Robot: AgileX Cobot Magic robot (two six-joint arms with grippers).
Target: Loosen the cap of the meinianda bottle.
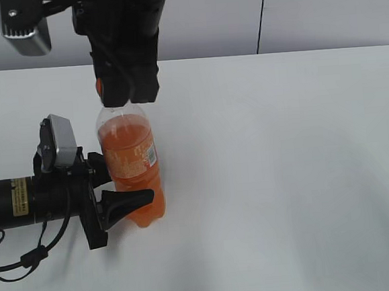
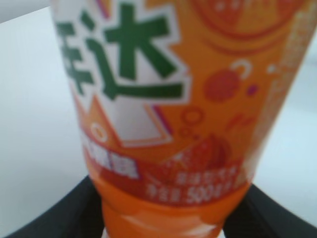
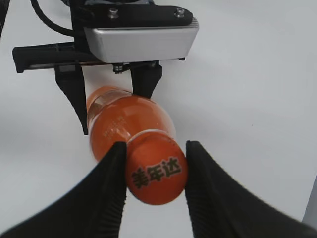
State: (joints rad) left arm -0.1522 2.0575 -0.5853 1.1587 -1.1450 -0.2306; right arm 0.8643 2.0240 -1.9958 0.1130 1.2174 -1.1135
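1. The bottle (image 1: pixel 134 167) stands upright on the white table (image 1: pixel 285 179), left of the middle, label facing the left gripper.
2. The left gripper (image 1: pixel 113 185) comes in level from the left and clamps the bottle's lower body; in its wrist view the dark fingers (image 2: pixel 54 218) sit against both sides just below the label.
3. The right gripper (image 3: pixel 154 173) hangs over the top from above. Its two black fingers (image 3: pixel 106 183) close on the cap (image 3: pixel 156 171), one on each side, touching or very nearly so.
4. In the exterior view the cap is mostly hidden behind the right gripper's body; only an orange sliver shows at its left edge.
5. Risk, cap slip: the cap is small, round and smooth, so a light pinch may let the fingers skate round it without turning it.
6. Risk, bottle spin: if the left hold is too soft on the ribbed plastic, the whole bottle may rotate with the cap, and nothing loosens.
7. Risk, tilt: a twist off the bottle's axis could lever the neck sideways and tip it within the lower grip.
8. Risk, squeeze: too hard a clamp may dent the body and push drink up once the seal breaks.
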